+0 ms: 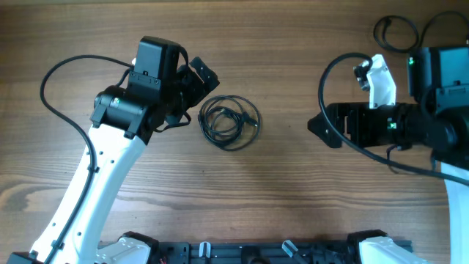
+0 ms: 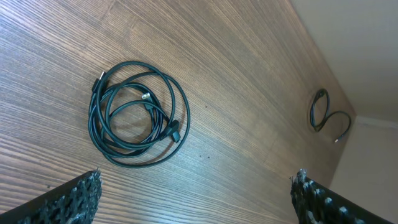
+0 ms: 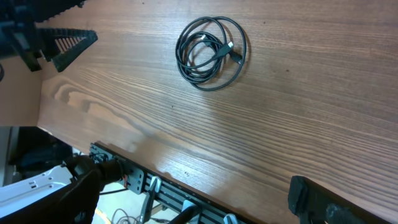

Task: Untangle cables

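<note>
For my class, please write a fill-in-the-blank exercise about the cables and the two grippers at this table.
The coiled cables on the table are ____ in colour.
The left gripper and the right gripper both stand ____, holding nothing.
These cables lie nearer the ____ gripper.
Missing words: black; open; left.

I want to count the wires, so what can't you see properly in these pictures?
- Cable bundle: in every view the loops overlap, so the number of cords cannot be counted.
- Second cable: in the overhead view the right arm covers part of it; in the left wrist view it is tiny.
- Left gripper's fingers: in the left wrist view the bottom edge cuts them off.
</note>
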